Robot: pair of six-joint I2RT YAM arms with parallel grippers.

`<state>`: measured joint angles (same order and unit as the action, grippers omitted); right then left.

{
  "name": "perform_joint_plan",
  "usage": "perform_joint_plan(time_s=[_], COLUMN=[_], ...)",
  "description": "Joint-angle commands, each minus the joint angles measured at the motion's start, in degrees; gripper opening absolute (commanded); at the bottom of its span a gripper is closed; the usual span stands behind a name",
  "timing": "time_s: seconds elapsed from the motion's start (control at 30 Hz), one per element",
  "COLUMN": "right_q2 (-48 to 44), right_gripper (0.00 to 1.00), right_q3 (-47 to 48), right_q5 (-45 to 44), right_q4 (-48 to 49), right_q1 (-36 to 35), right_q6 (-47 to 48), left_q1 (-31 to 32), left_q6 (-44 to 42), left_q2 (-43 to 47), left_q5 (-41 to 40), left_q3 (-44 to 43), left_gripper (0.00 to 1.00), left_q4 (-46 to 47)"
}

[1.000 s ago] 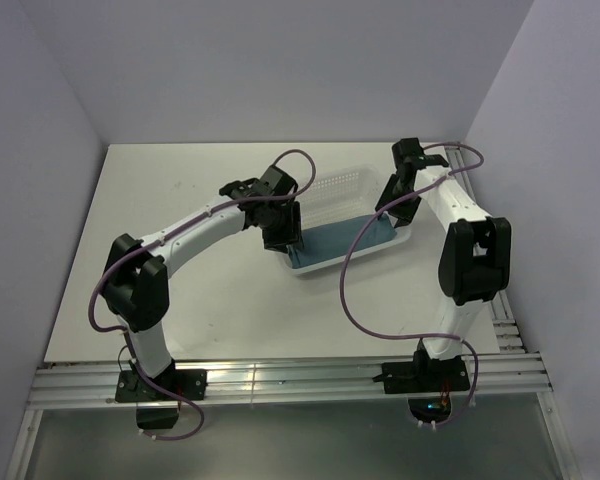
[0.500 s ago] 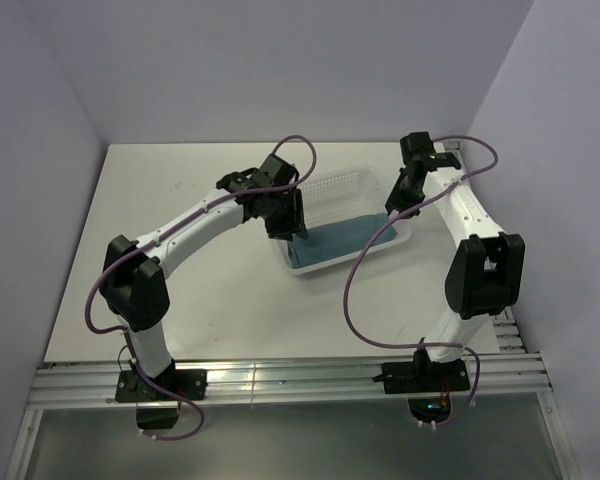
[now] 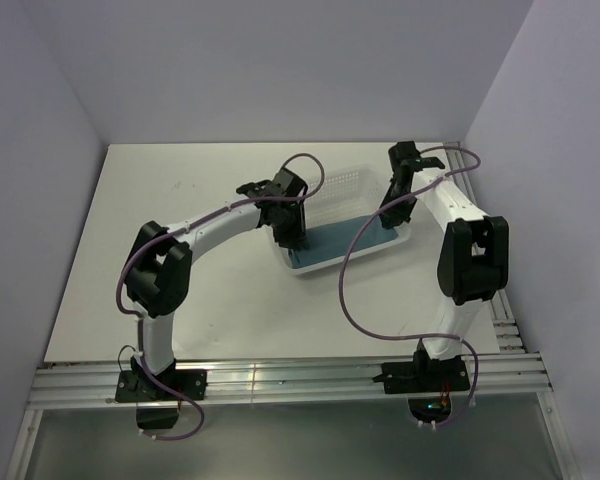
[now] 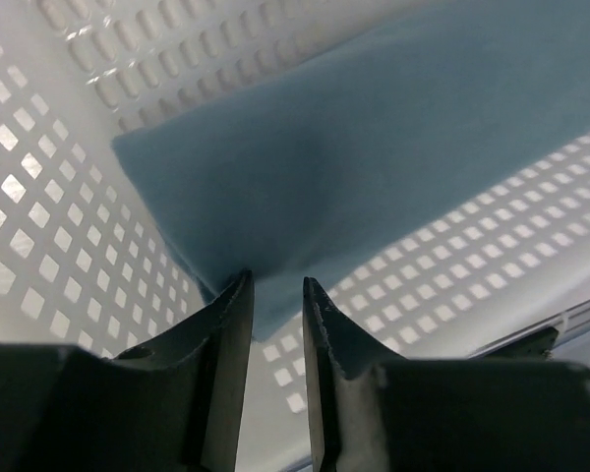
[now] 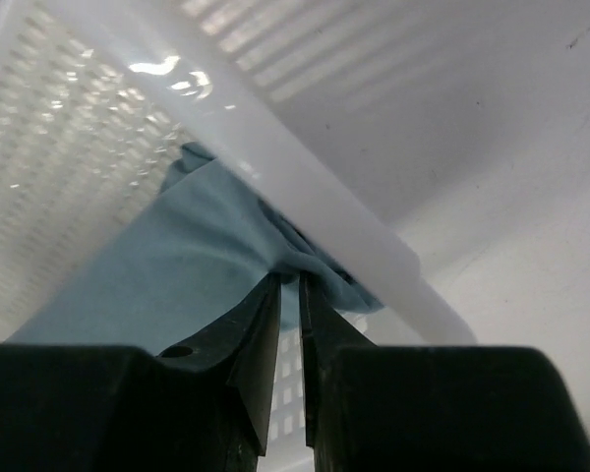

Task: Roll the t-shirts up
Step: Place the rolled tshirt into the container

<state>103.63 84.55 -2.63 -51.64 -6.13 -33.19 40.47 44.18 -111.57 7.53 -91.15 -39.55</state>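
While the t-shirt (image 3: 330,240) lies folded flat in the white mesh basket (image 3: 340,182), an arm waits at each end of it.
The left gripper (image 4: 275,285) straddles the t-shirt's left edge with its jaws narrow but gapped and the cloth unpuckered, so it looks placed to pinch and not yet gripping. By the rim at the right end, the right gripper (image 5: 288,280) has its jaws nearly together on a bunched fold, probably to adjust the t-shirt in the basket.

Pale lavender walls (image 3: 280,70); white table (image 3: 130,190)
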Motion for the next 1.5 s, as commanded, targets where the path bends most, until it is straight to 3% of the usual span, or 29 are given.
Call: perform_joint_plan(time_s=[0.0,0.17,0.3,0.57,0.67,0.7,0.77,0.87,1.03,1.33,1.47], right_q2=[1.48,3.93,5.26,2.01,-0.01,-0.19,-0.19,-2.37,-7.64,-13.28,-11.98], right_gripper=[0.2,0.17,0.21,0.39,0.55,0.57,0.59,0.65,0.71,0.69,0.54], right_q3=[-1.49,-1.33,1.13,8.87,10.1,10.63,12.12,10.47,4.24,-10.61,-13.89], right_q5=[-3.69,-6.07,-5.63,-2.73,0.16,1.22,0.36,-2.29,-2.54,-0.36,0.96], right_q4=[0.4,0.57,-0.22,-3.03,-2.77,-3.55,-4.78,-4.53,-2.59,1.35,4.88], right_q1=[-0.2,-0.2,-0.11,-0.11,0.24,0.5,0.77,1.29,5.15,5.69,5.69], right_q6=[-0.56,-0.47,-0.12,1.02,2.42,2.95,4.18,5.41,5.86,-2.57,-7.84], left_q1=[-0.04,-0.04,-0.04,-0.39,-0.83,-1.0,-1.7,-3.19,-5.22,-5.57,-5.75], left_q6=[0.11,-1.29,-2.35,-4.28,-4.46,-4.37,-3.41,-1.13,1.6,3.27,3.98], left_q2=[1.97,2.24,1.62,1.97,2.84,3.2,5.04,9.68,18.91,18.15,14.29], left_q5=[0.12,-0.67,-1.46,-3.57,-4.28,-4.45,-5.59,-6.56,-9.44,-8.76,-10.6], left_q3=[3.17,5.72,4.5,-11.05,-15.98,-16.59,-16.52,-9.94,4.55,12.49,11.62], left_gripper=[0.31,0.29,0.29,0.41,0.48,0.52,0.71,0.85,0.84,0.75,0.62], left_q4=[3.07,2.81,1.58,-8.15,-10.28,-11.68,-12.83,-11.96,-6.26,0.96,3.42])
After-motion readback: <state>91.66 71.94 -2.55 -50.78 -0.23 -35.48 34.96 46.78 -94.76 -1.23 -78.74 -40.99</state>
